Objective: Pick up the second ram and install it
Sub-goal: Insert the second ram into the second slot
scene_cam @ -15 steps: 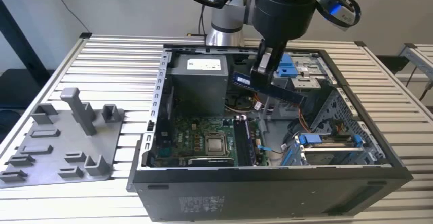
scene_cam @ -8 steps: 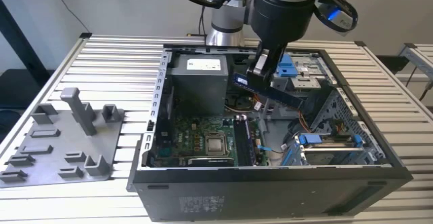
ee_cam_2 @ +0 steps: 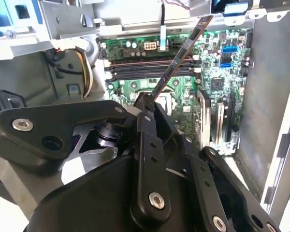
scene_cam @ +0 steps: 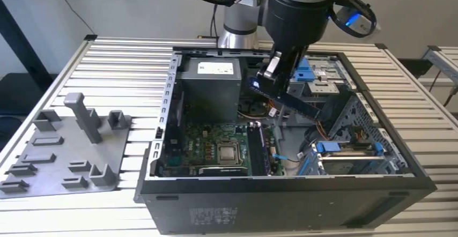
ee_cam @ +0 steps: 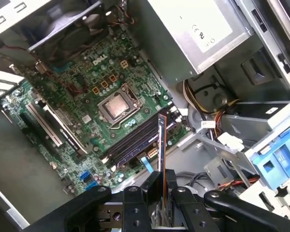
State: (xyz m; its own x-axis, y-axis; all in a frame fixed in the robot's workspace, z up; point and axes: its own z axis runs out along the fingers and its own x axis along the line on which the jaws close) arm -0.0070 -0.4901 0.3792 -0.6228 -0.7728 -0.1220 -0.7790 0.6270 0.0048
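The gripper [scene_cam: 273,74] hangs over the open computer case [scene_cam: 286,205], its fingers [ee_cam: 156,184] clamped tight on the second ram [scene_cam: 292,101]. The card is up in the air, slanted, well above the motherboard [scene_cam: 207,148] and touching nothing but those fingers. In both wrist views it shows edge-on, a thin strip reaching out from the fingers toward the long dark memory slots [ee_cam: 135,142] beside the processor socket [ee_cam: 117,107]. The case stands on the slatted worktop [scene_cam: 107,60]. A grey fixture tray [scene_cam: 43,162] lies along the worktop's edge at the exterior view's left, well apart from the arm.
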